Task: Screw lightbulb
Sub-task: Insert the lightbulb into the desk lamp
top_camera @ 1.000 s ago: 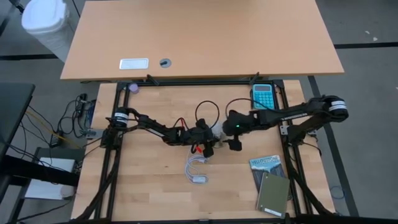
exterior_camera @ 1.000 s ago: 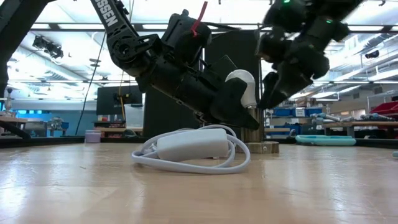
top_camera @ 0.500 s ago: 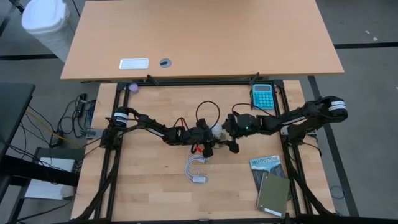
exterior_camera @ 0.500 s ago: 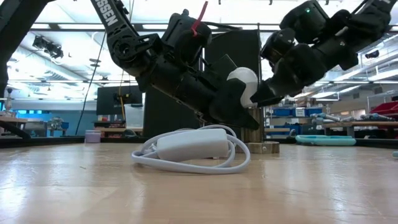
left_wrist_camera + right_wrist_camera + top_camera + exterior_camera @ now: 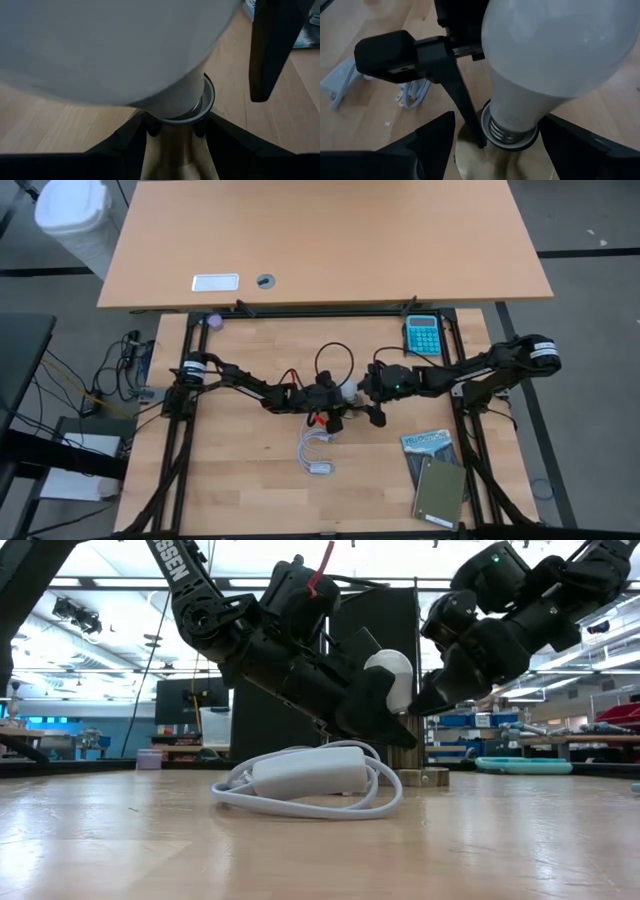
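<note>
The white lightbulb [image 5: 390, 672] stands with its screw base [image 5: 510, 129] in the socket [image 5: 186, 111], which sits on a short stem and a round base [image 5: 421, 777] at the table's middle [image 5: 349, 391]. My left gripper [image 5: 336, 402] reaches in from the left and is shut on the socket below the bulb. My right gripper [image 5: 499, 124] comes from the right, slanting down. It is open, with one finger on either side of the bulb's neck, and I see no touch. My left gripper pinches the socket just under its collar [image 5: 154, 129] between its two fingers [image 5: 129, 145]. The fingers come slanting down from the table's left. The socket stands upright on its base on the table, with the bulb above the fingers.
A white cord with a switch box [image 5: 308, 774] lies coiled on the near side of the socket [image 5: 318, 455]. A teal calculator [image 5: 422, 333] lies at the far right. A book and a notebook [image 5: 436, 478] lie at the near right. A black cable loop [image 5: 335, 360] lies behind the bulb.
My right gripper has moved toward the table's left, up to the bulb. It has tipped from a steep slant to a flatter one, still coming in from the right. The bulb, the socket and my left gripper have stayed in place.
</note>
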### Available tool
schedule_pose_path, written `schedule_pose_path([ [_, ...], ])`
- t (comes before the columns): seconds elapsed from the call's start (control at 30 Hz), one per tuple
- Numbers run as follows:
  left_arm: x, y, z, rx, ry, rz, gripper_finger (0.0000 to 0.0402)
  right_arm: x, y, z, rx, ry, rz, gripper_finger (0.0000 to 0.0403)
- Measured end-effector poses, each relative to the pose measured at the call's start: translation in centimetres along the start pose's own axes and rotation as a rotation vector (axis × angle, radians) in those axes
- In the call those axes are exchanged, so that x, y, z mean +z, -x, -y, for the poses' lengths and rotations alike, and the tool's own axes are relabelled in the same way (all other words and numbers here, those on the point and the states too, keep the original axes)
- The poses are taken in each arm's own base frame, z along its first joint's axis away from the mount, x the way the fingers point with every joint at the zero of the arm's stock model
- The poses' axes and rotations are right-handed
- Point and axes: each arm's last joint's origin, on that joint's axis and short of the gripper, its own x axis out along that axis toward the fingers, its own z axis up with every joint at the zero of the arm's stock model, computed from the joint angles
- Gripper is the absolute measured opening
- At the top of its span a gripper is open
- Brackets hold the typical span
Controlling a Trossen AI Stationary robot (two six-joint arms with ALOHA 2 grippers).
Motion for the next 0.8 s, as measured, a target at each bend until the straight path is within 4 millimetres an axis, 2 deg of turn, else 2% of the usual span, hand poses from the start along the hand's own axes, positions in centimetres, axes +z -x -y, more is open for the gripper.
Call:
schedule_pose_path([
  [0.8, -0.1, 0.0, 0.0, -0.001, 0.001, -0.001, 0.0188, -0.5, 0.0, -1.2, -0.039, -0.027, -0.043, 0.0275],
])
